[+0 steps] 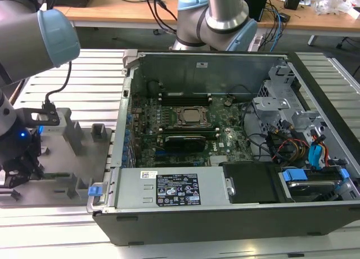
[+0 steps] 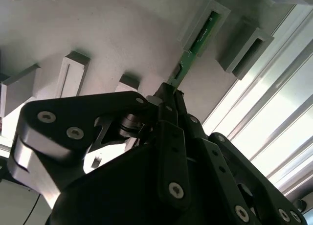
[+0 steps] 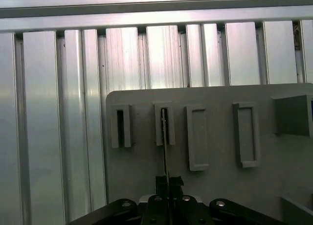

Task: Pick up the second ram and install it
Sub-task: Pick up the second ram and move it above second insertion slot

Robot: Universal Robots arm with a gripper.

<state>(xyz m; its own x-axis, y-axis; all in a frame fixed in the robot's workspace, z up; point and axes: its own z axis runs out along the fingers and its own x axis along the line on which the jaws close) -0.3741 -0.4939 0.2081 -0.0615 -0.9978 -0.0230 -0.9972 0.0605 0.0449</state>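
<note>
Currently your gripper (image 1: pixel 19 172) sits low at the exterior view's left, over the grey plate (image 1: pixel 84 157), clamped on the ram (image 2: pixel 190 51); in the second wrist view the black fingers (image 2: pixel 166 117) press together on the near end of the green stick, no gap showing btw them and it. The ram's far end sits in the slot of a grey block (image 2: pixel 217 12) on the plate, so the stick runs from fingertips to block; can't tell whether it's fully seated there or partly raised.

In the first wrist view you see the ram (image 3: pixel 165 142) edge-on, a thin line from the gripper (image 3: pixel 168 180) into its block (image 3: pixel 157 124); the neighbour block (image 3: pixel 121 127), nearer the plate's edge, shows a dark open slot; other blocks stand further along the plate. Table slats (image 3: pixel 49 112) lie beyond the plate.

The open PC case (image 1: pixel 214 214) stands just beside the plate, to the exterior view's right, w/ its board (image 1: pixel 169 129) exposed; ram and gripper are outside the case, ram not yet installed.
</note>
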